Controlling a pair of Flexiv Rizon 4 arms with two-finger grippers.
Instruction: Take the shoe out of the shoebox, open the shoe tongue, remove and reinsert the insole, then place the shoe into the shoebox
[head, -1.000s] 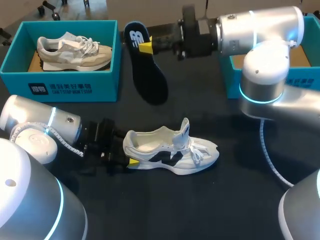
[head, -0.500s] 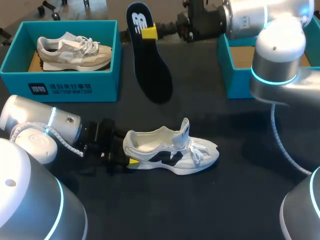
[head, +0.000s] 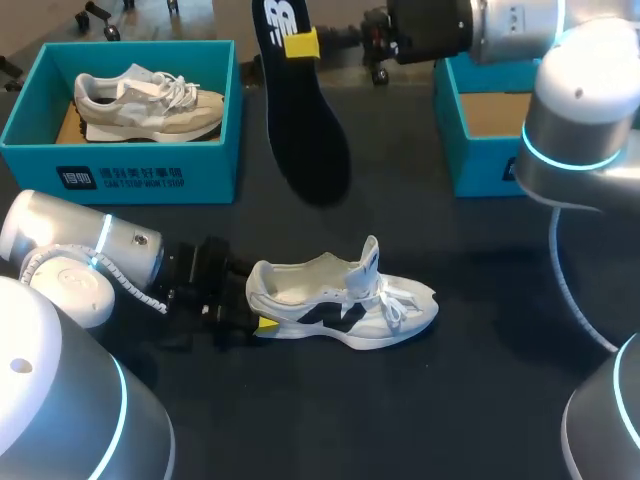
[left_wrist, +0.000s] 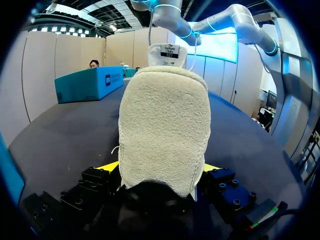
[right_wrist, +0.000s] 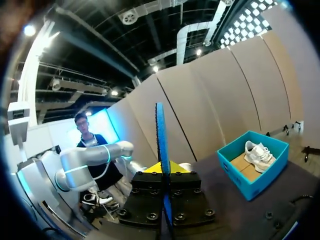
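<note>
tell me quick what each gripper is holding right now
Left gripper: closed on the heel of the white shoe.
Right gripper: closed on the black insole, held up in the air.

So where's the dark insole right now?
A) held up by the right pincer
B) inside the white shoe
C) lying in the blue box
A: the right pincer holds the insole up in the air, away from the white shoe that the left pincer grips at the heel.

The insole in the right gripper is black with a white mark. The shoe in the left gripper is white with black patches. The shoebox is blue-green
</note>
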